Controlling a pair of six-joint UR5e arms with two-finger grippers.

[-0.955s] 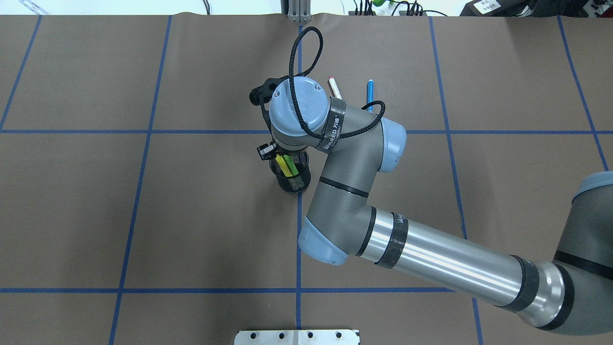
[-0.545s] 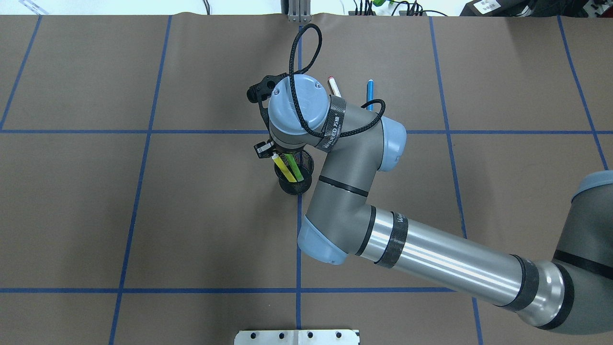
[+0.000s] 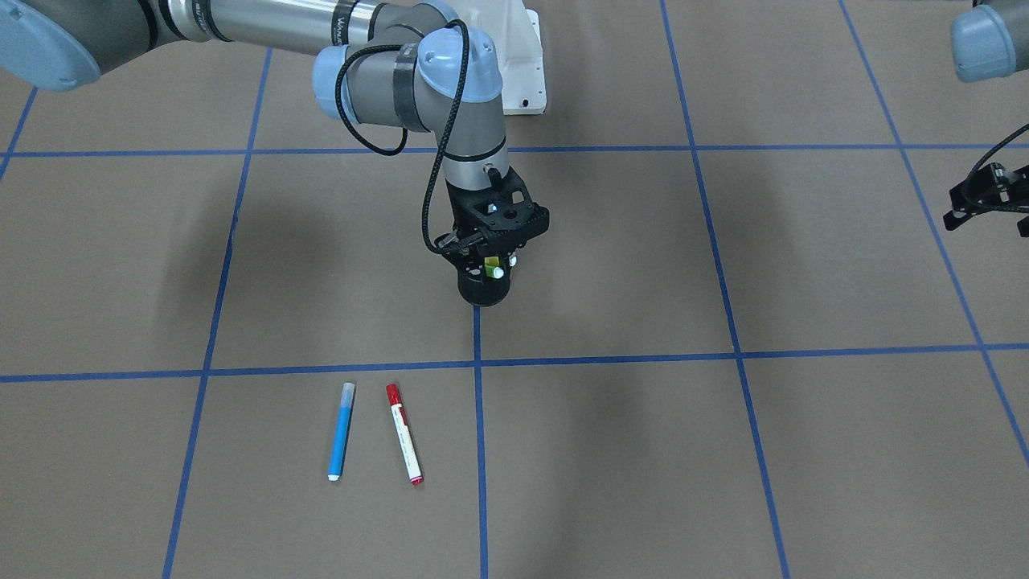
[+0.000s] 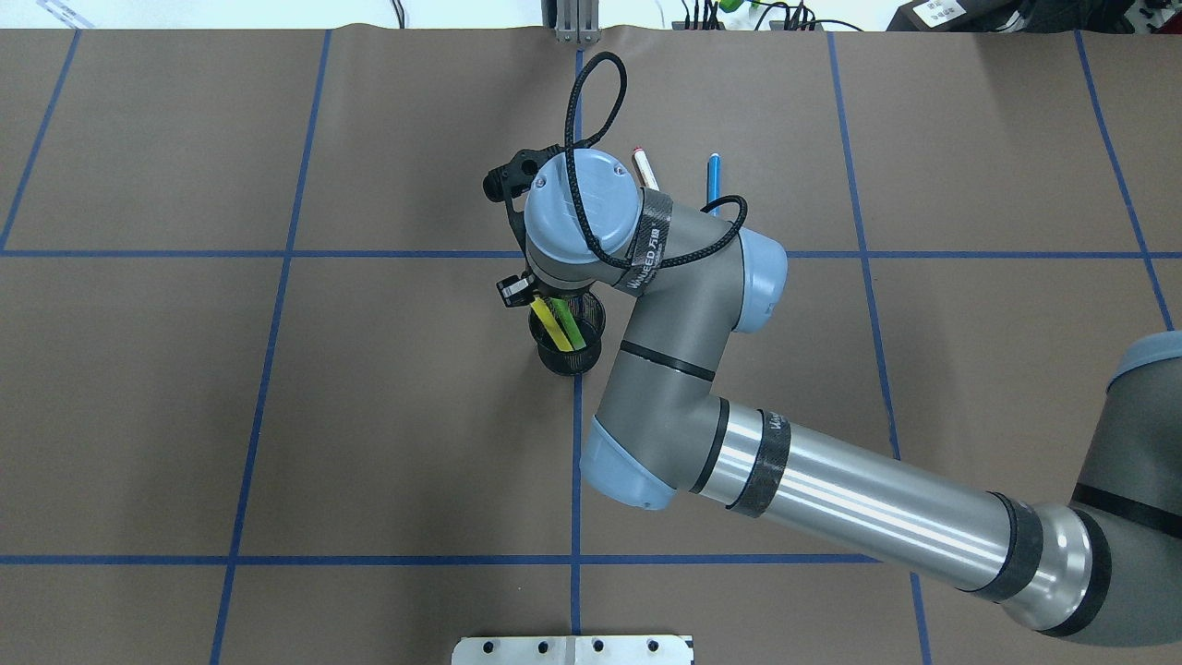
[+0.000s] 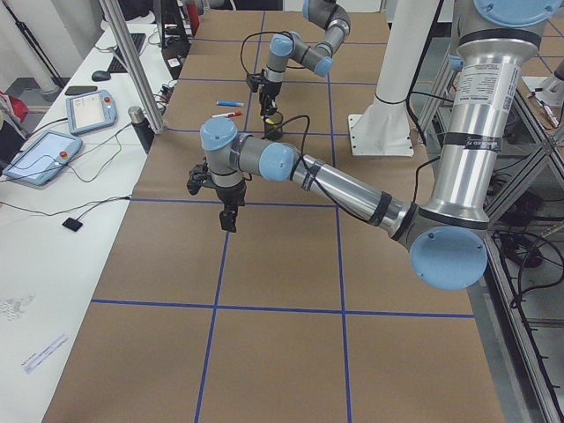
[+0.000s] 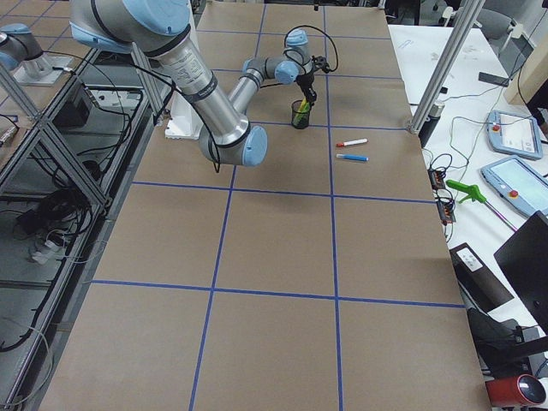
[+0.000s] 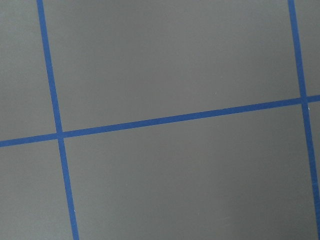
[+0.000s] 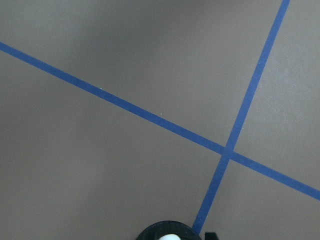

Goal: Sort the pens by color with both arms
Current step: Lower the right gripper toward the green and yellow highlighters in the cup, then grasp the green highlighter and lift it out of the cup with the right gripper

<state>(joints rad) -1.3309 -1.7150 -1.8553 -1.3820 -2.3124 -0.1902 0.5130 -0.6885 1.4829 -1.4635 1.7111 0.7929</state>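
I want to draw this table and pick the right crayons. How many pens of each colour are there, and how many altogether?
blue pen: 1
white pen with red cap: 1
green pen: 1
yellow pen: 1
Total: 4 pens

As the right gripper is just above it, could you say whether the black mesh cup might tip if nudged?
Probably yes: the mesh cup looks narrow and light, and the yellow pen and green pen lean out above its rim. It might slide on the smooth tabletop.
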